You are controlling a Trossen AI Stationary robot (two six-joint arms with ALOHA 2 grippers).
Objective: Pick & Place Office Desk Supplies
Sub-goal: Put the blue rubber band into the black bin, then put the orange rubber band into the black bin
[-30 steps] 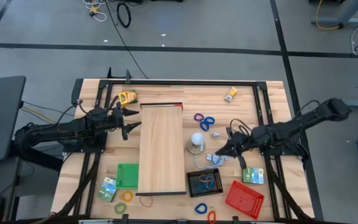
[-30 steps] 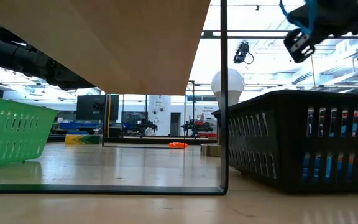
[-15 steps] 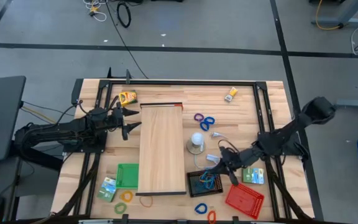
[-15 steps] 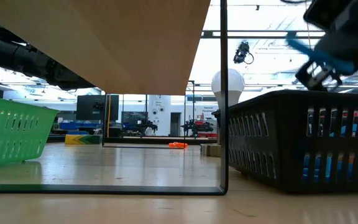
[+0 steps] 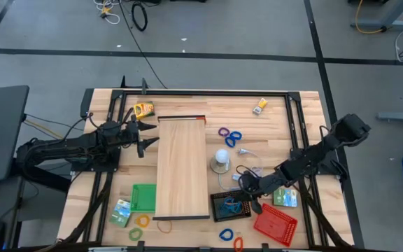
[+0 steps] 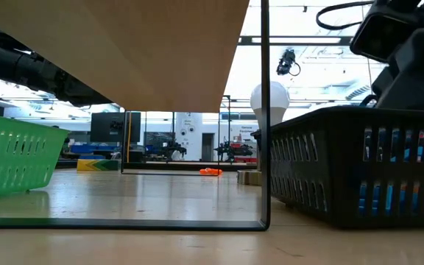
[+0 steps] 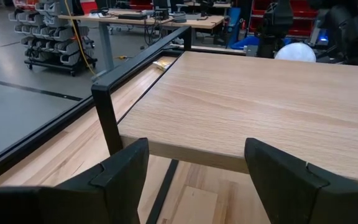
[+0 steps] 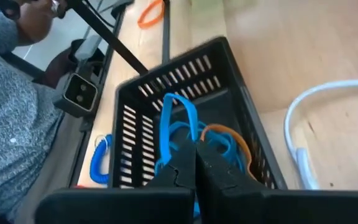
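A long pale wooden board (image 5: 182,166) lies down the middle of the table (image 5: 278,122), held in a black frame. A white light bulb (image 5: 220,158) stands just beside the board, and a white cable (image 5: 247,150) lies on the table close to it. A green mesh tray (image 5: 143,197) sits against the board's other side. The black mesh tray (image 5: 231,205) has a red mesh tray (image 5: 275,223) near it. In the right wrist view, a person's grey sleeve (image 8: 14,106) shows beyond the table edge.
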